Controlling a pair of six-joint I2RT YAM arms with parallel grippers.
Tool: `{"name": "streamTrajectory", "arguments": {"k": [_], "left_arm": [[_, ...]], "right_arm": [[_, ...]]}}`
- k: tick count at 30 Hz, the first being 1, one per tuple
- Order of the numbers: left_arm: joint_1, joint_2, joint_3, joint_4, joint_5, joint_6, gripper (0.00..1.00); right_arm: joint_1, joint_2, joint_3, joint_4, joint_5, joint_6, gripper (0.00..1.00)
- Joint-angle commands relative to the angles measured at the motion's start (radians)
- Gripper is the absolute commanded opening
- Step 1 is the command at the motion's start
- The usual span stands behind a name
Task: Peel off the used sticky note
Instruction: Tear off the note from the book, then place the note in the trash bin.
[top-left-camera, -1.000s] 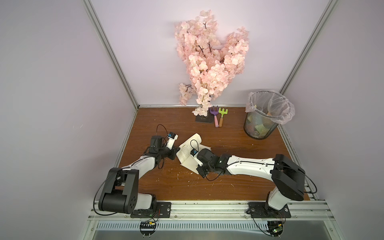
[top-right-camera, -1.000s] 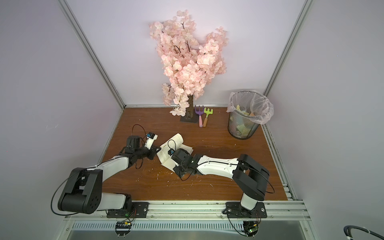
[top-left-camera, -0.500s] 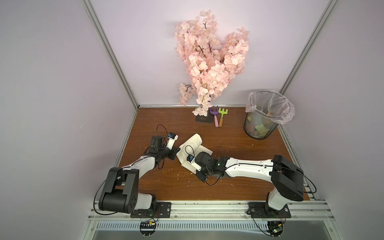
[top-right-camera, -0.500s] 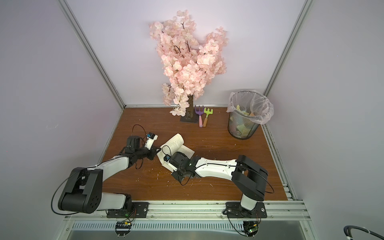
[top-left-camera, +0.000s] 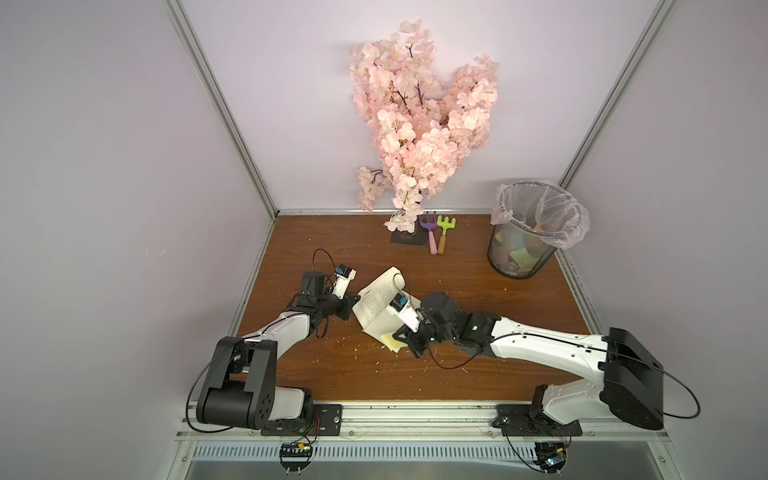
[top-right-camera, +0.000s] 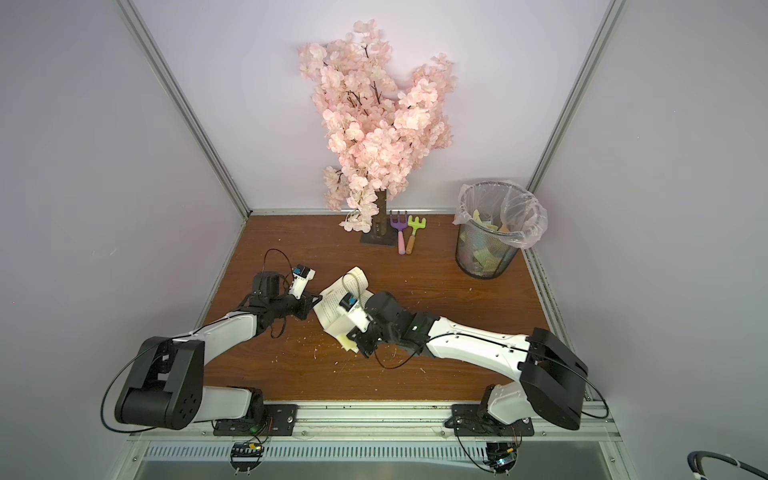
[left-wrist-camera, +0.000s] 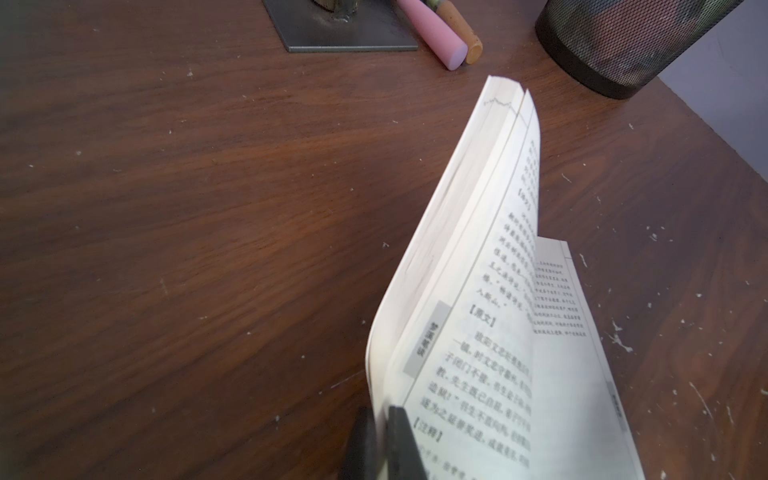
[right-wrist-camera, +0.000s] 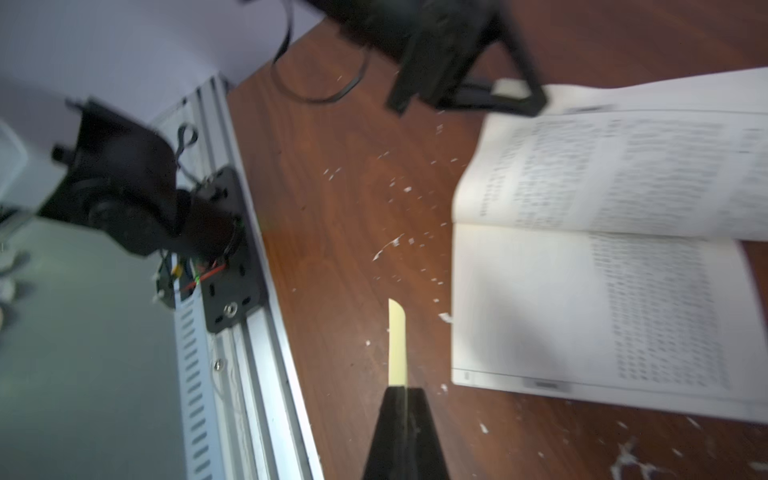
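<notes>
the right gripper (right-wrist-camera: 403, 388) is clenched on the pale yellow sticky note (right-wrist-camera: 397, 340). the note pokes out edge-on from between the black jaws and hangs over the table (right-wrist-camera: 332, 249), just beside the flat page of the open book (right-wrist-camera: 540, 311). in the right wrist view it looks clear of the paper. in a top view the note (top-left-camera: 392, 342) sits right at the book's near corner, so i cannot tell whether a last strip of glue is on the page. the left gripper (left-wrist-camera: 380, 415) is clamped on the edge of the raised leaves, holding them up in a curl.

my read is that the peel is done or nearly so. the pinch takes only one end of the note, so a quick swing toward the wire bin (top-left-camera: 515, 257) could let it slip or flutter loose. if any glue clings, pulling away would drag or tear the page. it could also tug the book, since the left side holds only a few leaves. that hard pinch may crease them. the note might also stick to a jaw on release.
</notes>
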Motion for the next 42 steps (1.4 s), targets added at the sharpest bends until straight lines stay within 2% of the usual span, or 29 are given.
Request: {"name": "streamTrajectory", "arguments": {"k": [1, 6, 11, 14, 18, 24, 29, 32, 35, 37, 42], "left_arm": [[0.010, -0.034, 0.011, -0.039, -0.013, 0.012, 0.01], [0.007, -0.045, 0.005, -0.041, -0.010, 0.015, 0.01], [0.007, -0.047, 0.004, -0.047, -0.008, 0.022, 0.01], [0.008, -0.051, 0.004, -0.046, -0.009, 0.022, 0.01], [0.008, -0.057, 0.005, -0.046, -0.009, 0.022, 0.01], [0.007, -0.057, 0.003, -0.046, -0.003, 0.021, 0.01], [-0.006, -0.065, -0.001, -0.043, -0.003, 0.030, 0.01], [-0.017, -0.075, -0.005, -0.038, -0.007, 0.034, 0.01], [-0.023, -0.085, -0.008, -0.040, -0.009, 0.036, 0.01], [-0.027, -0.090, -0.010, -0.040, -0.012, 0.040, 0.01], [-0.047, -0.097, -0.013, -0.046, -0.028, 0.059, 0.01]], "right_arm": [[-0.110, -0.133, 0.031, 0.015, 0.206, 0.172, 0.00], [-0.243, -0.225, 0.191, -0.223, 0.480, 0.235, 0.00], [-0.451, -0.248, 0.322, -0.285, 0.577, 0.211, 0.00], [-0.592, -0.215, 0.416, -0.293, 0.576, 0.186, 0.00], [-0.752, -0.098, 0.560, -0.305, 0.546, 0.155, 0.00], [-0.922, 0.107, 0.730, -0.316, 0.512, 0.119, 0.00], [-0.981, 0.266, 0.844, -0.357, 0.491, 0.104, 0.02], [-0.989, 0.327, 0.882, -0.368, 0.488, 0.090, 0.22], [-0.991, 0.373, 0.966, -0.421, 0.473, 0.077, 0.58], [-0.992, 0.394, 1.027, -0.459, 0.461, 0.065, 0.74], [-0.990, 0.409, 1.139, -0.531, 0.418, 0.052, 0.82]]}}
